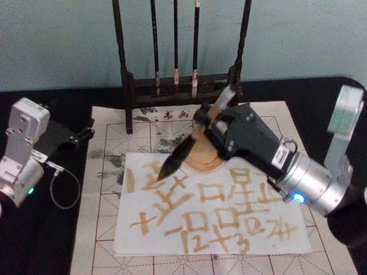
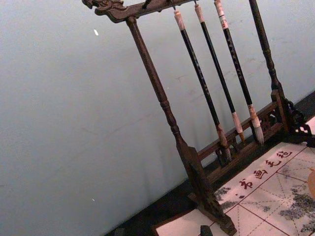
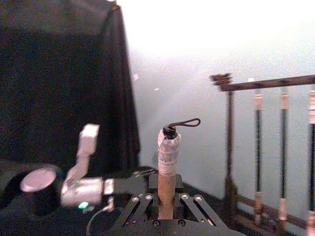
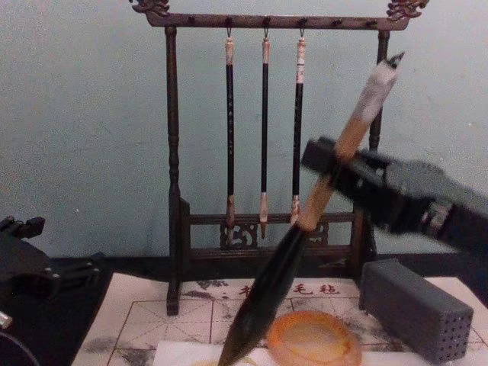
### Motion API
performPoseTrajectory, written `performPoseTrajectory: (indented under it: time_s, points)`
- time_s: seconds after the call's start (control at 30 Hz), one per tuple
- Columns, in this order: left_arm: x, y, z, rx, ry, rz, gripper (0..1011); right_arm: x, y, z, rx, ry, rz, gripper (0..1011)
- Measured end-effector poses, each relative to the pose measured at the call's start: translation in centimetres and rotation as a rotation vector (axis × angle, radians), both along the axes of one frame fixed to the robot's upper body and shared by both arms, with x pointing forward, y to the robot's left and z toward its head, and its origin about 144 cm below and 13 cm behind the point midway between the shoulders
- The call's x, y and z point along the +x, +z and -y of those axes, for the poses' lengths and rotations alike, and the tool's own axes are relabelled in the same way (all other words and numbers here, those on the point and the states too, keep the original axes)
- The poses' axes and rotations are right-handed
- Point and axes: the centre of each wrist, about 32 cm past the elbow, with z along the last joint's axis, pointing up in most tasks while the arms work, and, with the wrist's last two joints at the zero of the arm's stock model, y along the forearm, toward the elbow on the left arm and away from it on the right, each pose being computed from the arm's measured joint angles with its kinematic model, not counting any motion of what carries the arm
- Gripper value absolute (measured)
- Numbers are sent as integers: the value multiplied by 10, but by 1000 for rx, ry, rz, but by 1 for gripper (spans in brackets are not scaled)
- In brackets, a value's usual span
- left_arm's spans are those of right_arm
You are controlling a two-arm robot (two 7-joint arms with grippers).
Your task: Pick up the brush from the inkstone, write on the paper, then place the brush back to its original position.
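Right gripper [image 1: 210, 120] is clamped on the brush [image 1: 182, 152] at its bamboo handle. The brush is tilted, bristles down at the back edge of the paper [image 1: 131, 238], just beside the inkstone [image 1: 204, 158]. A rack [image 4: 174, 152] with three thin brushes [image 4: 264, 130] stands close behind, and there's a grey block [image 4: 415, 309] toward the right side of the desk [image 1: 34, 246]. Left gripper [image 1: 67, 137] sits parked at the left edge.

The brush [image 4: 303, 221] is showing a tan handle, a black lower section and a whitish taped end. The paper [image 1: 212, 229] is carrying yellowish-brown characters on white over a beige mat [image 1: 109, 189] with red grid lines, while the inkstone [image 4: 313, 339] is glowing orange-amber beside a grey block [image 4: 415, 309] dotted with small holes.
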Motion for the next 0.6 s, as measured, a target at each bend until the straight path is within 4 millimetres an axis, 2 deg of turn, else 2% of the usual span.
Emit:
performPoseTrajectory:
  time_s: [0.33,0.6]
  points:
    - [0,0,0,0,0,0,1001,19,19,8,99,-153,-125,179]
    - [0,0,0,0,0,0,1001,30,26,11,140,-264,-206,179]
